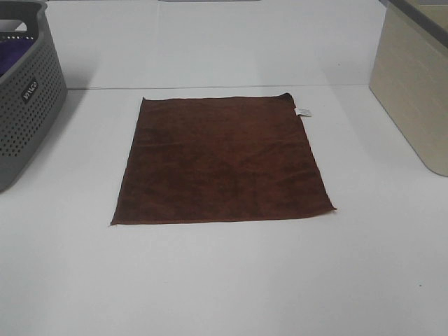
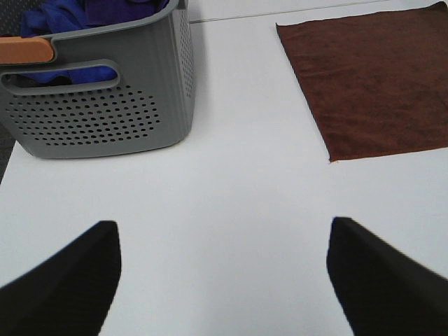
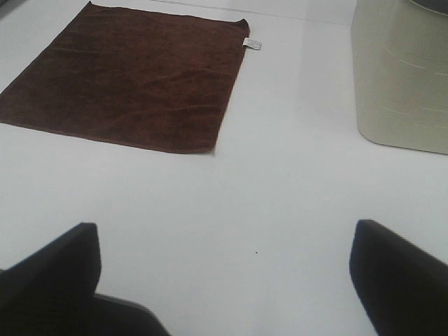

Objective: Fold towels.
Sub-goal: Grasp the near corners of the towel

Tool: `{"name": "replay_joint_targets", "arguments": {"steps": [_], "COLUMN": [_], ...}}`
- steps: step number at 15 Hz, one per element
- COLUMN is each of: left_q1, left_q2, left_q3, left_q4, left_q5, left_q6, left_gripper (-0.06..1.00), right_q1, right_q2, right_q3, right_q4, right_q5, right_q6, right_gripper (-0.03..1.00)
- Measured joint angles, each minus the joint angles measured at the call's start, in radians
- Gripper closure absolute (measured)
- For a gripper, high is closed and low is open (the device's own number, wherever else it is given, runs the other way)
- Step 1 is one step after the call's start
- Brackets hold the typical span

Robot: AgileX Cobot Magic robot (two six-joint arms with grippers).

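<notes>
A dark reddish-brown towel (image 1: 220, 161) lies flat and spread out in the middle of the white table, with a small white tag (image 1: 303, 111) at its far right corner. It also shows in the left wrist view (image 2: 371, 77) and in the right wrist view (image 3: 126, 73). Neither gripper shows in the exterior high view. My left gripper (image 2: 224, 280) is open and empty over bare table, short of the towel's near left corner. My right gripper (image 3: 224, 280) is open and empty over bare table, short of the towel's near right corner.
A grey perforated basket (image 1: 24, 105) with blue and purple cloths (image 2: 77, 14) inside stands at the left edge. A beige bin (image 1: 413, 91) stands at the right edge. The white table (image 1: 224, 280) runs bare in front of the towel.
</notes>
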Motion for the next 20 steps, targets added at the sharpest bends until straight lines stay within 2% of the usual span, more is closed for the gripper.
{"name": "replay_joint_targets", "arguments": {"steps": [20], "left_q1": [0.000], "left_q2": [0.000], "left_q3": [0.000], "left_q4": [0.004], "left_q5": [0.000], "left_q6": [0.000], "left_gripper": [0.19], "right_q1": [0.000], "right_q2": [0.000], "right_q3": [0.000], "right_q4": [0.002], "right_q5": [0.000], "right_q6": [0.000], "right_gripper": [0.05]}}
